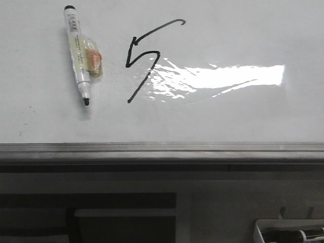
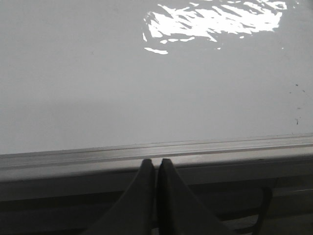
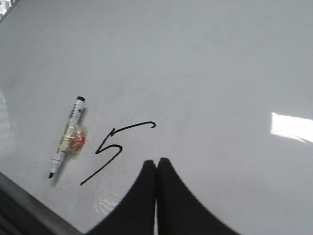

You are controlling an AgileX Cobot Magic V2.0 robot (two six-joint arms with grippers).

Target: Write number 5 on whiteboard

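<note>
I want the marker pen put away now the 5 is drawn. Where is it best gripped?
Probably from above, jaws across the bare barrel just below the cap end of the marker pen. It lies flat on the whiteboard, and a crinkled tape wad bulges its middle.

Left gripper (image 2: 156,164): dark grey, smoothly curved tapering fingers; right gripper (image 3: 156,164): black, same flared shape.

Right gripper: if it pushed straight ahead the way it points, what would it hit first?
Probably bare whiteboard. The shut right gripper points past the number 5 and marker pen, both off to one side; depth is unclear.
</note>
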